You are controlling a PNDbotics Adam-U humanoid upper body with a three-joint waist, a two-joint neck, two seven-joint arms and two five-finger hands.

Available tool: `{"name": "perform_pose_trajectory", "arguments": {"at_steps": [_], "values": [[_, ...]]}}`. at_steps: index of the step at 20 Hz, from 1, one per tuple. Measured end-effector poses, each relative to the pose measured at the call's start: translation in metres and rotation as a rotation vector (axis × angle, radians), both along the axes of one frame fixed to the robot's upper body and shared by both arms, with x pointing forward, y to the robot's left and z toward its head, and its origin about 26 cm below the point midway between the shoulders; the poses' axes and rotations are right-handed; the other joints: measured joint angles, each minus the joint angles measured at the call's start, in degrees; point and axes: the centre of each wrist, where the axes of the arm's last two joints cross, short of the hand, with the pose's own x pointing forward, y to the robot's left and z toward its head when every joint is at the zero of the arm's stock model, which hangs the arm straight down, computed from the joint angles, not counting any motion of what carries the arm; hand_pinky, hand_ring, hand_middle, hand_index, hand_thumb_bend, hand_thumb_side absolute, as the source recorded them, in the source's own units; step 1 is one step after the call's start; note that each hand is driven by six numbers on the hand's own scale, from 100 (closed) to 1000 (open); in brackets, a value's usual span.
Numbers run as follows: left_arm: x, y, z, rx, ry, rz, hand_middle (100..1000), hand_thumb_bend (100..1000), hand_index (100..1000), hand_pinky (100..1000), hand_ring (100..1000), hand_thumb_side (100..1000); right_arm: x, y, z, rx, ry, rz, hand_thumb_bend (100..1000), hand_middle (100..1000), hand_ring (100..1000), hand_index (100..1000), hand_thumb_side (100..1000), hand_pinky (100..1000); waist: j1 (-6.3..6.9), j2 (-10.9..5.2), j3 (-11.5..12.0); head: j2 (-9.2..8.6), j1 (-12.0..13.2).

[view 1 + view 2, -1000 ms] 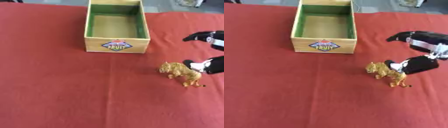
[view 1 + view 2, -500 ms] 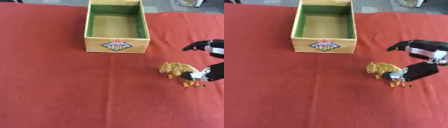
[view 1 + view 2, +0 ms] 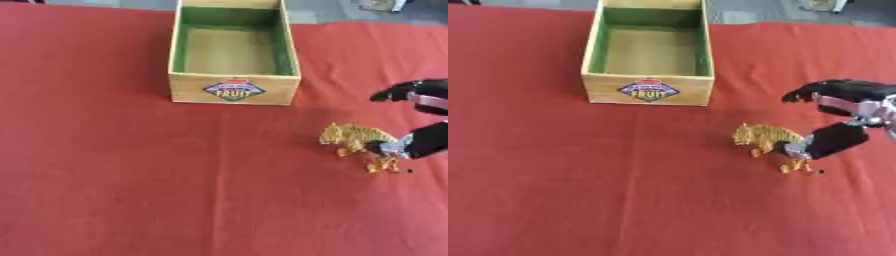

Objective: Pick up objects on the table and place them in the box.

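Note:
A small orange tiger figure (image 3: 770,141) stands on the red tablecloth, right of centre, head pointing left. My right hand (image 3: 847,114) reaches in from the right edge. Its thumb (image 3: 829,141) touches the tiger's rear, while the fingers (image 3: 826,90) arch above and apart from the figure, so the hand is open around it. The wooden box (image 3: 648,89) with a green inside and a "FRUIT" label stands at the upper middle and holds nothing. My left hand shows in neither view.
The red cloth (image 3: 105,170) covers the whole table. The dark tip of the tiger's tail shows just right of its hind legs. Grey floor shows past the table's far edge.
My right hand has come down, bringing the thumb from beside the tiger onto its rear. The tiger and box have stayed in place.

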Motion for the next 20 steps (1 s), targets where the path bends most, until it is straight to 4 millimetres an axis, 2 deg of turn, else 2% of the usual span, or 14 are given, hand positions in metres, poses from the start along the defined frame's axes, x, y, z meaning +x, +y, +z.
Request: {"name": "perform_pose_trajectory", "arguments": {"at_steps": [8, 10, 14, 17, 20], "values": [[0.000, 0.000, 0.000, 0.001, 0.001, 0.001, 562, 100, 797, 605, 587, 734, 0.008, -0.002, -0.010, -0.001, 0.047, 0.006, 413, 896, 907, 1000, 596, 938, -0.01, 0.44, 0.5, -0.18, -0.3], [0.000, 0.000, 0.000, 0.001, 0.001, 0.002, 561, 100, 797, 605, 587, 734, 0.009, -0.002, -0.012, -0.004, 0.057, 0.006, 388, 881, 904, 994, 576, 929, -0.01, 0.44, 0.5, -0.18, -0.4], [0.000, 0.000, 0.000, 0.001, 0.003, 0.003, 561, 100, 796, 605, 587, 733, 0.013, -0.005, -0.016, -0.009, 0.065, -0.007, 336, 807, 880, 913, 536, 907, -0.04, 0.44, 0.6, -0.19, -0.4], [0.000, 0.000, 0.000, 0.001, 0.004, 0.004, 561, 100, 795, 604, 587, 731, 0.014, -0.006, -0.017, -0.010, 0.061, -0.011, 298, 724, 826, 799, 497, 877, -0.12, 0.44, 0.6, -0.20, -0.4], [0.000, 0.000, 0.000, 0.003, 0.006, 0.004, 559, 100, 792, 604, 587, 729, 0.014, -0.006, -0.018, -0.008, 0.056, -0.008, 278, 682, 805, 728, 476, 860, -0.22, 0.44, 0.6, -0.20, -0.4]]}}
